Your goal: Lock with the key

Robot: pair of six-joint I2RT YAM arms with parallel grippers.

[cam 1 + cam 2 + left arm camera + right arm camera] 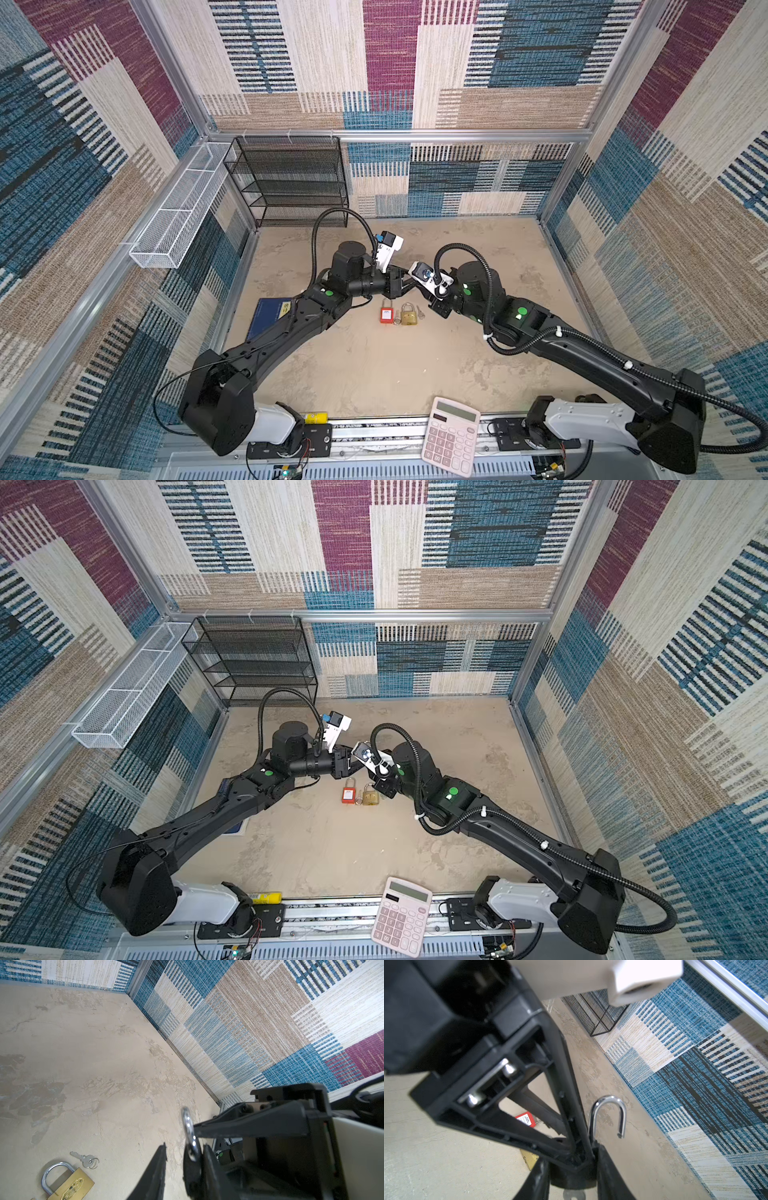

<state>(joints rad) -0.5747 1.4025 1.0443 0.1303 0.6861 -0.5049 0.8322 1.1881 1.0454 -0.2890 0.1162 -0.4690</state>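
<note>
Well clear of walls (478, 183), right tool (572, 1167) clamps padlock (623, 1120); grip of left tool (179, 1136) unclear.

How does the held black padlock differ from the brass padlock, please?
The black padlock has an open shackle; the brass padlock a closed one. The black one is held up by the right gripper; the brass one lies on the table. Both have chrome shackles.

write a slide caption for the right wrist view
Right fingers hold a black padlock with its chrome shackle swung open while the left fingers reach in at its base, red padlock behind.
</note>
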